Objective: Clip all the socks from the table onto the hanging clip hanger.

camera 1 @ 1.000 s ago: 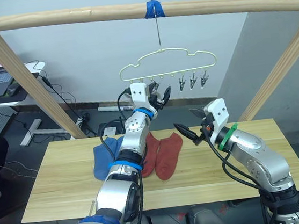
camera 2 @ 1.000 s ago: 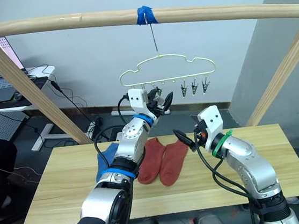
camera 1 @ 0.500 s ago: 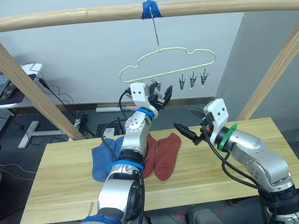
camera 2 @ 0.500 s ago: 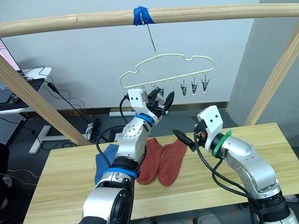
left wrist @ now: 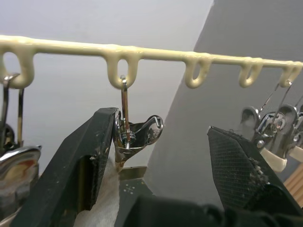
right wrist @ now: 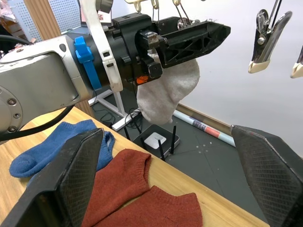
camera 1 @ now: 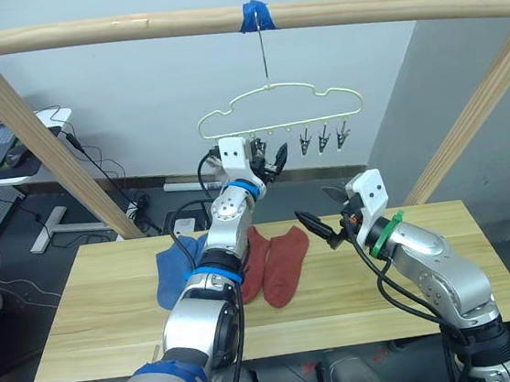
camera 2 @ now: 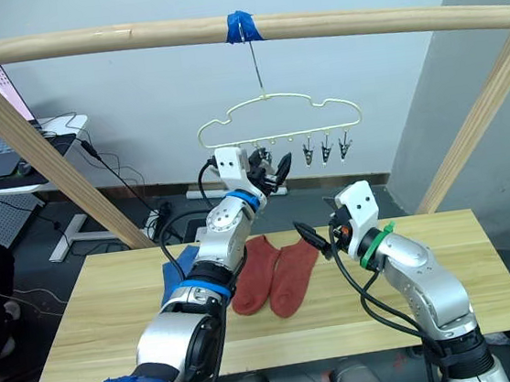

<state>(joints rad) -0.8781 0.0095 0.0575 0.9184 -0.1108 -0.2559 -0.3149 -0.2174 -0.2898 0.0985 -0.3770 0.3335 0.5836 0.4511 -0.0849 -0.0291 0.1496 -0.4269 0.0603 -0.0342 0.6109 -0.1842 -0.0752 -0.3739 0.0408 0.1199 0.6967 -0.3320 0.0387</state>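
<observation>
Left gripper (left wrist: 156,156), jaws wide, brackets a clip (left wrist: 135,135), apparently holding a grey sock (right wrist: 168,92); right gripper (camera 1: 319,223) gapes.

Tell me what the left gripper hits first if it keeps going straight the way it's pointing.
Probably the clip already between its open fingers, hanging close against one of them from a loop of the clip hanger. Straight down the middle of the left gripper only the far wall shows; depth is unclear.

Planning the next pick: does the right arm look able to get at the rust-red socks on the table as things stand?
Probably yes. The right claw hangs open and empty above and to the right of the rust-red socks, which lie uncovered on the table. The left claw is up at the clip hanger, out of the way.
</observation>
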